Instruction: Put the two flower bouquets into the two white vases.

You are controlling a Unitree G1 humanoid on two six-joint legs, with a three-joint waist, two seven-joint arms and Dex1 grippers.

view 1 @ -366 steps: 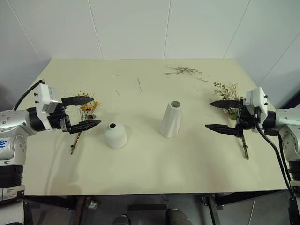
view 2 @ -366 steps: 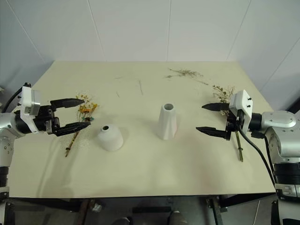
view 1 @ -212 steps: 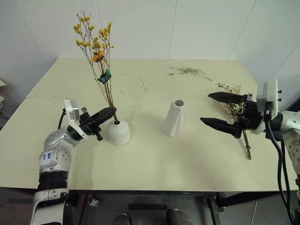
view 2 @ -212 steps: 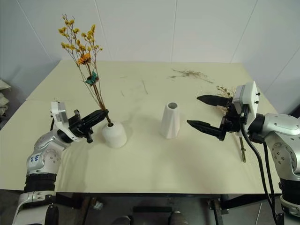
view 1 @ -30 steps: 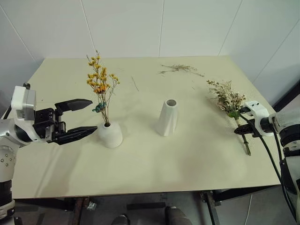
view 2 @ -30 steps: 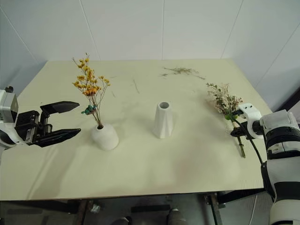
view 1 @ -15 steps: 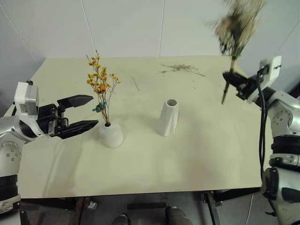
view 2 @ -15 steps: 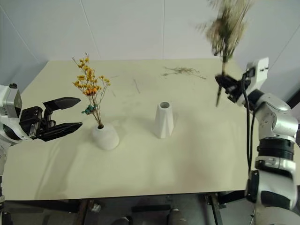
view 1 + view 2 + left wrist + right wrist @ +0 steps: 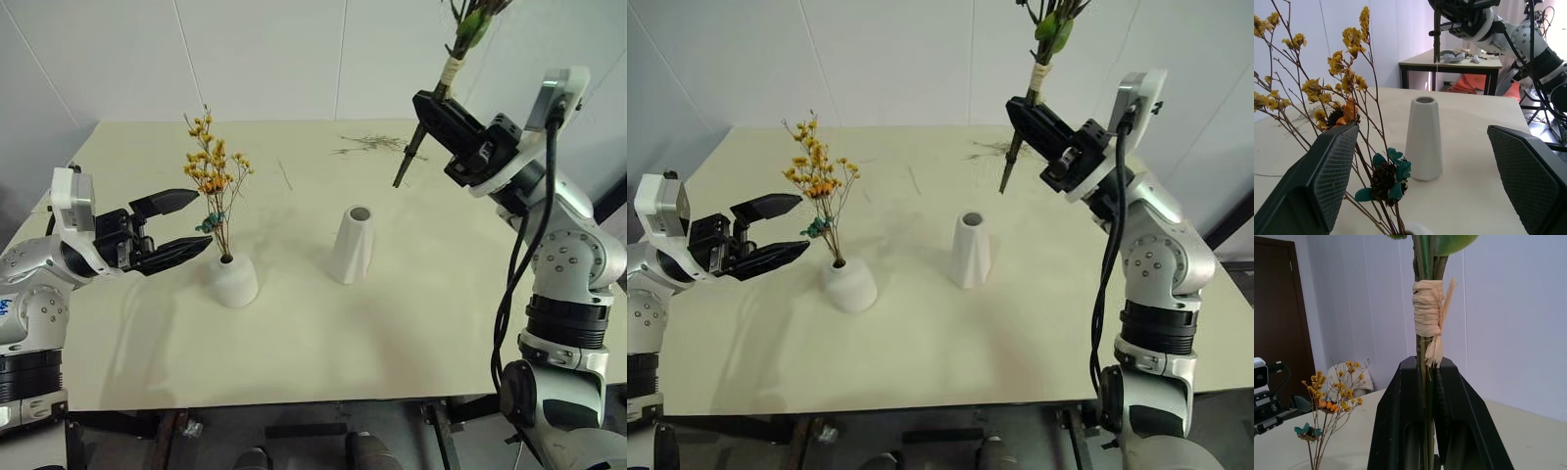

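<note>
The slim yellow-orange bouquet (image 9: 216, 176) stands upright in the squat white vase (image 9: 233, 281). My left gripper (image 9: 201, 219) is open just left of that vase, its fingertips just short of the stems. The tall cone vase (image 9: 354, 245) stands empty at mid-table. My right gripper (image 9: 423, 101) is shut on the stem of the larger green-leaved bouquet (image 9: 460, 39). It holds the bunch upright in the air, above and behind-right of the cone vase. The stem's raffia tie (image 9: 1427, 308) sits just above the fingers (image 9: 1400, 396), and the blooms run out of the top of the picture.
Loose dry twigs (image 9: 377, 147) lie near the back edge of the cream table (image 9: 294, 352). A thin twig (image 9: 284, 174) lies behind the squat vase. White walls close off the back and sides.
The right arm lifted the larger bouquet off the table's right side, swinging it up and leftward to stand upright near the cone vase. The left gripper crept slightly nearer the squat vase, still open.
</note>
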